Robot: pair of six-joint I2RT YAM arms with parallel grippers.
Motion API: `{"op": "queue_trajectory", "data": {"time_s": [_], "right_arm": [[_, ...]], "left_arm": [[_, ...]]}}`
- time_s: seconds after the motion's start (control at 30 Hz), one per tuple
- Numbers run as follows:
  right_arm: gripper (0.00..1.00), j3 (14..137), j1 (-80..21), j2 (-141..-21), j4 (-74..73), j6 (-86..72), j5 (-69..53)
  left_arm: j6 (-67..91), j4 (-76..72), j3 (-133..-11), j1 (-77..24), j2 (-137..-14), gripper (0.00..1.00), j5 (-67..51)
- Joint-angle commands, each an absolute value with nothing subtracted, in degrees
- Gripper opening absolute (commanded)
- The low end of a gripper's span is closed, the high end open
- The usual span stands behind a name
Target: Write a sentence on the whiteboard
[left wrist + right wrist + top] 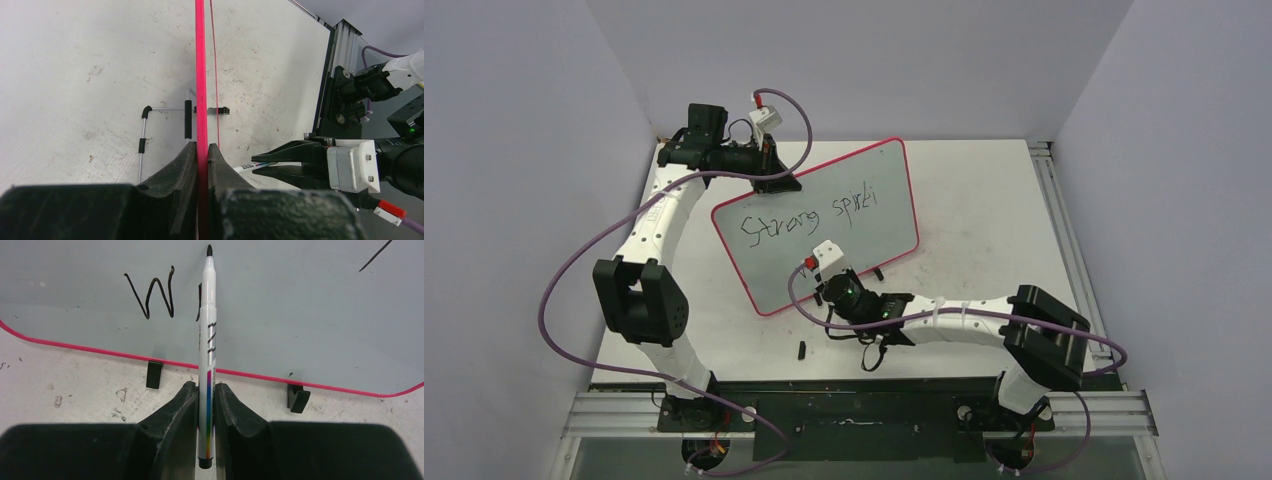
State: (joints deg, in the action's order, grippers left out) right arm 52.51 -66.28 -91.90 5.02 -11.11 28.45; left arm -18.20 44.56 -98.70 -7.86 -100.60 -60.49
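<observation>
The whiteboard stands tilted on the table, pale with a pink rim and black feet. The sentence reads "Strong spirti" on its top line. Lower down there is a "W" and a short stroke beside the marker. My left gripper is shut on the board's pink edge near the middle of its top side. My right gripper is shut on a white marker with a rainbow stripe. Its black tip points at the board; whether it touches I cannot tell.
A small black piece lies on the table in front of the board. A thin wire stand shows behind the board. An aluminium rail runs along the table's right edge. Grey walls close in on three sides.
</observation>
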Motion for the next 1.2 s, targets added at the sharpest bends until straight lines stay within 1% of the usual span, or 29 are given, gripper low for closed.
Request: {"op": "queue_trajectory", "data": {"time_s": [0.0, 0.3, 0.5, 0.67, 0.83, 1.17], "right_arm": [[0.05, 53.99, -65.46, -92.73, 5.67, -11.62, 28.34], [0.05, 54.52, -64.69, -93.57, 6.06, -11.49, 27.10], [0.05, 52.05, -66.35, -89.25, 7.11, -10.51, 29.23], [0.05, 48.83, -66.60, -85.95, 6.37, -12.61, 29.62], [0.05, 47.20, -66.51, -86.80, 5.88, -13.92, 28.55], [0.05, 49.26, -66.13, -90.92, 6.68, -12.79, 27.03]], "left_arm": [[-19.60, 51.39, -95.98, -10.01, -101.43, 0.00, -60.02], [-19.60, 51.42, -95.98, -9.93, -101.43, 0.00, -60.02], [-19.60, 51.42, -95.98, -9.70, -101.43, 0.00, -60.11], [-19.60, 51.42, -95.98, -9.70, -101.34, 0.00, -60.12], [-19.60, 51.33, -95.98, -9.76, -101.16, 0.00, -60.25], [-19.61, 51.33, -95.98, -9.80, -100.99, 0.00, -60.29]]}}
